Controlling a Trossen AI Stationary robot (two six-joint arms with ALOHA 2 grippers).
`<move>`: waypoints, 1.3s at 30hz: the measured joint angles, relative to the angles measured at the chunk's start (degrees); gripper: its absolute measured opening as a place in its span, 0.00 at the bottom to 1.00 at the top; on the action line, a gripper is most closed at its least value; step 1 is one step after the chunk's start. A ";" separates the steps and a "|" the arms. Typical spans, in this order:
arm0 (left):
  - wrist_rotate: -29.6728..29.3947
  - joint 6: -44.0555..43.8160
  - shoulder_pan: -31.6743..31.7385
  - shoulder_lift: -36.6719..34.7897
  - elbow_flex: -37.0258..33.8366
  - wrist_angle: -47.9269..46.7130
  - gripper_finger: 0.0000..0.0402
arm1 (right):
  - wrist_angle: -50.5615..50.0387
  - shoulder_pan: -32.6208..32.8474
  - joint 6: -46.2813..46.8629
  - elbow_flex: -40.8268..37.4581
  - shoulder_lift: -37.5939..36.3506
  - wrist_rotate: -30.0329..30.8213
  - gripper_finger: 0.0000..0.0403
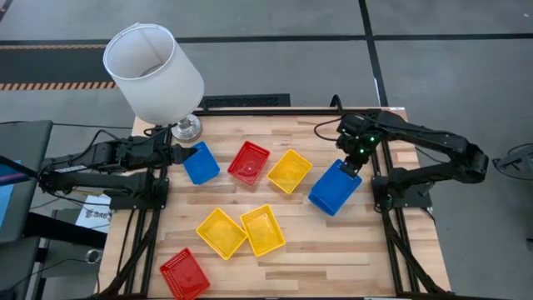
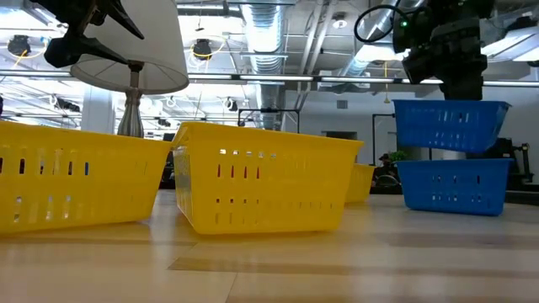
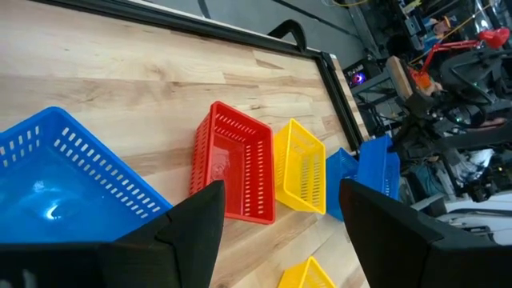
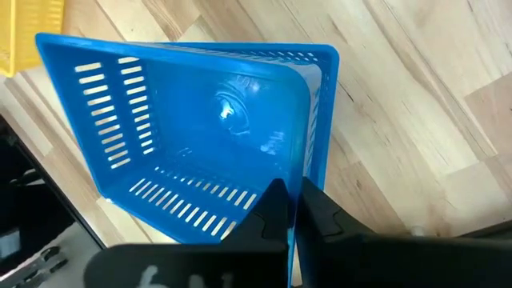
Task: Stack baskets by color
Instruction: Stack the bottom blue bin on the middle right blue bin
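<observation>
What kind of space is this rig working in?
Likely a lab or workshop: exposed ceiling ducts, a taped concrete floor, and a wooden table with mounted arms.

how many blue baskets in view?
3. One by the open left gripper at; one pinched by the right gripper at, held above another on the table.

Past my open left jaws I saw a blue basket [image 3: 64, 180] at lower left, then a red basket [image 3: 234, 168] and yellow basket [image 3: 300, 176] mid-frame on the surface [image 3: 120, 68].
</observation>
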 joint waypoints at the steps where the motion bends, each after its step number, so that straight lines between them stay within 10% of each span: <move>1: 0.00 0.01 0.02 0.00 0.00 0.00 0.58 | 0.02 0.00 0.12 0.00 0.00 -0.02 0.04; 39: -0.96 -0.51 0.02 0.00 0.00 0.02 0.58 | 2.82 2.04 2.23 -4.61 0.00 -1.58 0.15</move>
